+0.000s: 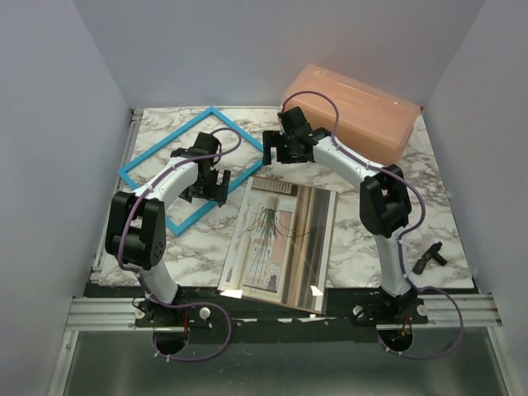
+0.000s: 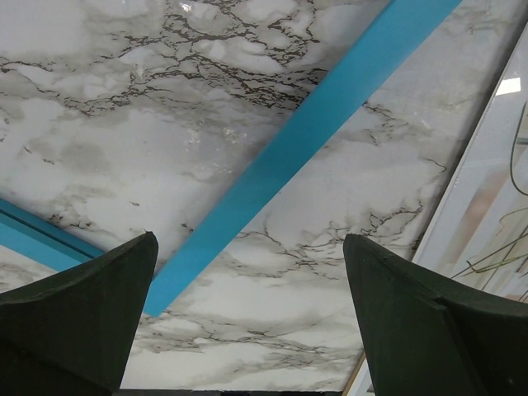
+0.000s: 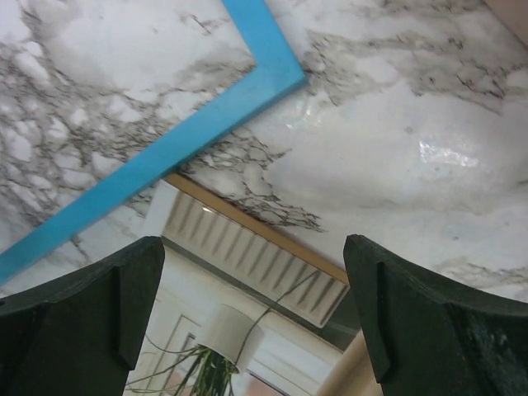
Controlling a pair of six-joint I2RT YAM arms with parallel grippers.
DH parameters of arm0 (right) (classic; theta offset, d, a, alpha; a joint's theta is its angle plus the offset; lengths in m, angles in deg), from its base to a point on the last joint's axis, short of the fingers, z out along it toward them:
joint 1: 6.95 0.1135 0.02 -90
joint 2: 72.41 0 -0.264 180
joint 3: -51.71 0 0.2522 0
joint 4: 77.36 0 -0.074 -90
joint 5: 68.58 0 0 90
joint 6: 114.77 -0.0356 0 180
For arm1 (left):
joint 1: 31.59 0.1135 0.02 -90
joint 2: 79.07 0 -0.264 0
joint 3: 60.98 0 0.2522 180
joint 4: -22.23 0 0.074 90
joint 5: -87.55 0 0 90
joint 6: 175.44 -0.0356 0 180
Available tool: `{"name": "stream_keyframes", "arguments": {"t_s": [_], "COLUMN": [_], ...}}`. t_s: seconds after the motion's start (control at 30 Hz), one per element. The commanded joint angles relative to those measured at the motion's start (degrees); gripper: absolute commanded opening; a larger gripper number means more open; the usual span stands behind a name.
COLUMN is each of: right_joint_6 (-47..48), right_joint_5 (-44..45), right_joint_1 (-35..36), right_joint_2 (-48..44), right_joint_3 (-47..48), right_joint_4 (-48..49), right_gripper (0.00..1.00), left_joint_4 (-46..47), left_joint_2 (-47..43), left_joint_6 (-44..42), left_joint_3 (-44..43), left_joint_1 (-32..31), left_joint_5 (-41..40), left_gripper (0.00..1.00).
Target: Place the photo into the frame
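The frame [image 1: 165, 139] lies blue face up on the marble table, at the back left. The photo [image 1: 285, 243], a potted plant by a window, lies flat in the middle, reaching the near edge. My left gripper [image 1: 209, 194] hovers open over the frame's near-right bar [image 2: 313, 132], with the photo's left edge [image 2: 495, 198] just to its right. Nothing sits between its fingertips [image 2: 249, 239]. My right gripper [image 1: 276, 157] hangs open above the photo's far edge [image 3: 247, 289], beside the frame's right corner [image 3: 190, 132]. It [image 3: 254, 243] holds nothing.
A peach plastic box [image 1: 351, 111] stands at the back right, close behind the right arm. A small black tool [image 1: 429, 258] lies near the table's right front edge. A thin tan strip [image 3: 256, 223] borders the photo's far side. Pale walls enclose the marble table [image 1: 371, 239].
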Motion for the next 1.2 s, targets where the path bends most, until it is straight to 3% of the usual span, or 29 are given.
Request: {"name": "stream_keyframes", "arguments": {"t_s": [0.0, 0.13, 0.3, 0.77, 1.17], "right_joint_6": [1.5, 0.0, -1.6, -1.2, 0.2], "right_joint_5": [6.6, 13.2, 17.7, 17.3, 18.5], "right_joint_1": [0.5, 0.3, -1.5, -8.8, -14.1], "right_joint_2": [1.4, -2.5, -3.0, 0.0, 4.6], "right_joint_3": [0.9, -6.3, -8.3, -4.5, 4.1], "right_joint_4": [-9.7, -6.5, -6.9, -7.0, -9.3], "right_gripper": [1.00, 1.00, 1.00, 1.00, 1.00], "left_joint_4": [-1.0, -1.3, -1.5, -1.9, -2.1], "left_joint_2": [1.2, 1.6, 2.0, 2.5, 2.9], "left_joint_6": [-0.7, -0.7, -0.9, -1.1, -1.3], "left_joint_3": [-1.6, -1.9, -1.8, -2.0, -1.9], "left_joint_1": [0.1, 0.1, 0.0, 0.1, 0.1], "left_joint_5": [-2.9, -3.5, -3.9, -4.2, -4.9], "left_gripper": [0.98, 0.98, 0.98, 0.98, 0.98]}}
